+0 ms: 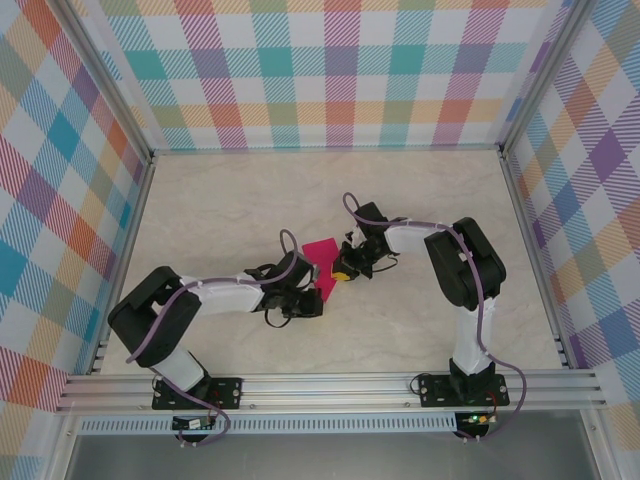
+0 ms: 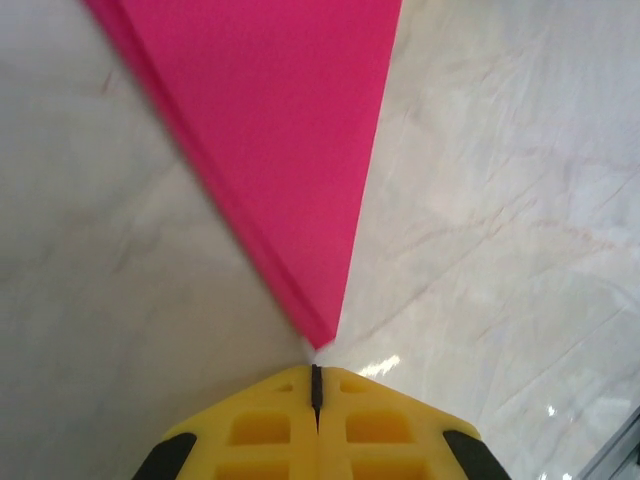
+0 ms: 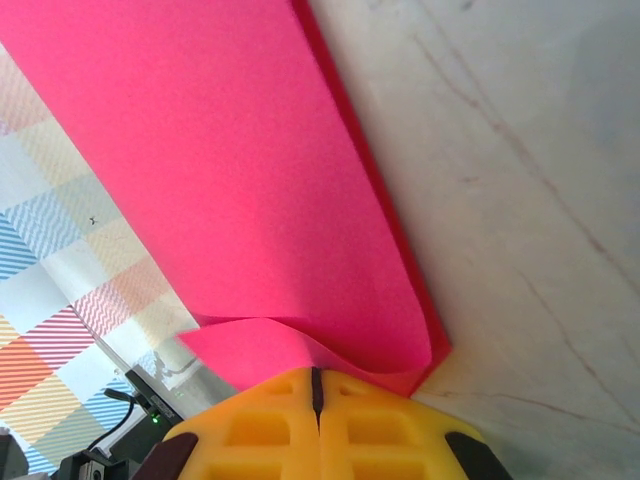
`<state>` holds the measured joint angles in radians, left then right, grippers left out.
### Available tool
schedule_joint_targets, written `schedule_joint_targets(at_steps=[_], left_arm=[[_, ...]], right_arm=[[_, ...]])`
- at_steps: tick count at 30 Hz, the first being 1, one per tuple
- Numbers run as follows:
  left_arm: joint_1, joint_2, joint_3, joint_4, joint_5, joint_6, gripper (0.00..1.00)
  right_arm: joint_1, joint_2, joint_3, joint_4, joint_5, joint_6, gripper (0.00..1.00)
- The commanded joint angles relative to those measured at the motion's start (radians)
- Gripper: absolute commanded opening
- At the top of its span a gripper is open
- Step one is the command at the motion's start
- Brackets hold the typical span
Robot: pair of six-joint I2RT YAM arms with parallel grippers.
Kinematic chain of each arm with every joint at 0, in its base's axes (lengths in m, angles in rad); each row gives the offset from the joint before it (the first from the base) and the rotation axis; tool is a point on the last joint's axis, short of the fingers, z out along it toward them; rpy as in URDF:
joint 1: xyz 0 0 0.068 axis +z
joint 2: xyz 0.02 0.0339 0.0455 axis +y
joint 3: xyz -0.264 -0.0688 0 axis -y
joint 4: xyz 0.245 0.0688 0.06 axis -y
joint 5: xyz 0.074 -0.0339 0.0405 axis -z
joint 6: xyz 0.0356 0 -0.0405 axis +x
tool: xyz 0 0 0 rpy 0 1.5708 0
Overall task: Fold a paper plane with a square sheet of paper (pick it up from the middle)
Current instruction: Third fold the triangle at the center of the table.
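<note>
magenta-pink folded paper sheet [image 1: 321,258] at frame centre is pinched by the closed right claw [image 3: 316,378]; left claw [image 2: 316,375] is closed beside its tip.

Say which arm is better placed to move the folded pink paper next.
Right, likely. The right tool is shut on the pink paper, whose edge curls into its grip. The left tool is shut too, but the paper's pointed tip ends just short of it.

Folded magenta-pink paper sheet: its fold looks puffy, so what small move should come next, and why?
Probably press the folded magenta-pink paper sheet flat against the marble-look table: near the shut right end effector its layers bulge apart in a loose curl, so the crease seems unset.
</note>
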<state>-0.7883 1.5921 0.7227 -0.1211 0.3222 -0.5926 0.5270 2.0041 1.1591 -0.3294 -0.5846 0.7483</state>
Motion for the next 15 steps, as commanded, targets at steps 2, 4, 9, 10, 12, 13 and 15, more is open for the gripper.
schedule_joint_targets(at_steps=[2, 4, 9, 10, 12, 13, 15], left_arm=[[-0.014, -0.069, 0.118, -0.126, -0.059, 0.024, 0.00], [-0.015, -0.071, 0.170, -0.119, -0.127, -0.004, 0.00], [-0.012, -0.009, 0.247, -0.198, -0.335, -0.081, 0.00], [-0.011, 0.009, 0.258, -0.208, -0.357, -0.089, 0.00], [-0.009, 0.038, 0.278, -0.212, -0.386, -0.102, 0.00], [-0.008, 0.053, 0.290, -0.204, -0.388, -0.103, 0.00], [-0.007, 0.084, 0.313, -0.201, -0.397, -0.113, 0.00]], right_arm=[[0.007, 0.040, -0.064, -0.006, 0.107, 0.026, 0.00], [0.007, 0.001, -0.038, 0.014, 0.074, 0.034, 0.02], [-0.001, -0.093, 0.010, 0.030, 0.053, 0.053, 0.11], [-0.008, -0.111, 0.005, 0.032, 0.053, 0.058, 0.14], [-0.023, -0.144, -0.016, 0.034, 0.067, 0.062, 0.22], [-0.033, -0.160, -0.028, 0.033, 0.078, 0.059, 0.26], [-0.053, -0.184, -0.058, 0.037, 0.091, 0.055, 0.33]])
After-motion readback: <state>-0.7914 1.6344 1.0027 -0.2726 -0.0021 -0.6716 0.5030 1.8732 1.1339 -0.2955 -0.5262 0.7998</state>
